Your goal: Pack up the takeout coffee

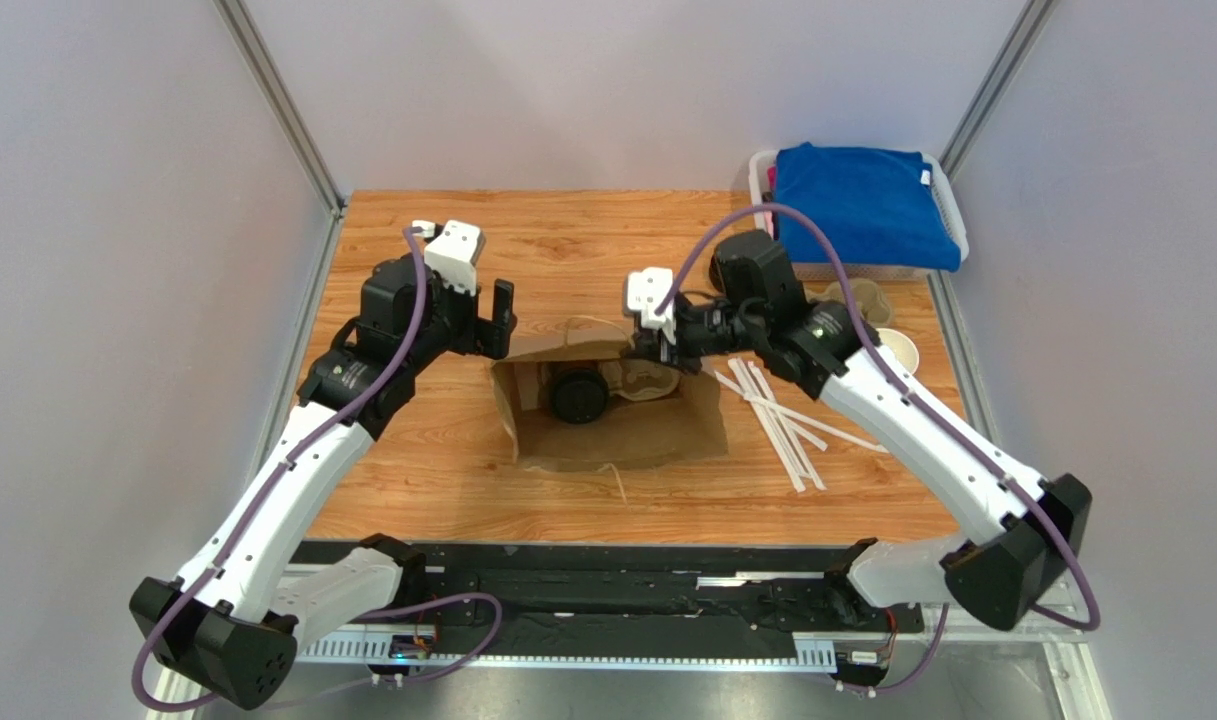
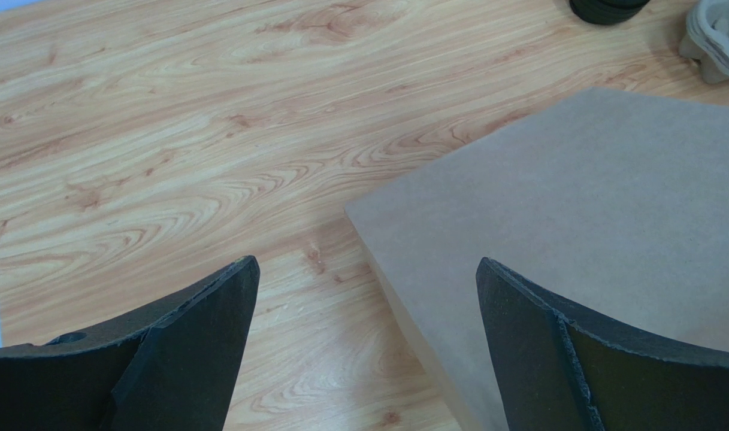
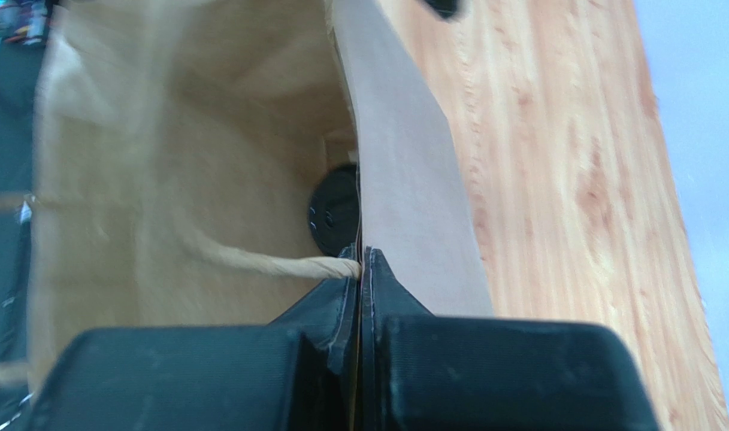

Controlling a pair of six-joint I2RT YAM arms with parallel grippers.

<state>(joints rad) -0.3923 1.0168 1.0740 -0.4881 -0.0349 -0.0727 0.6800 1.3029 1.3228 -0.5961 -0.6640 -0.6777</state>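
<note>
Takeout coffee [image 1: 577, 393] sits inside the paper bag [image 1: 629, 435], black lid showing. Right hand [image 3: 359, 269] pinches the bag's far wall beside its twine handle [image 3: 251, 262]. Left hand [image 2: 366, 269] is spread, holding nothing. Risk: a tug drags the unbraced bag and topples the cup.

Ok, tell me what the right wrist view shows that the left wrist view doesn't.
Only the right wrist view: the inside of the bag, with the coffee showing its black lid deep in it, a twine handle, and the right end effector shut on the bag's wall.

Only the left wrist view: the open left end effector, the bag's outer side and corner, plus a black round thing and a grey pulp tray at the top edge.

Both views: the bag and the wooden table.
</note>
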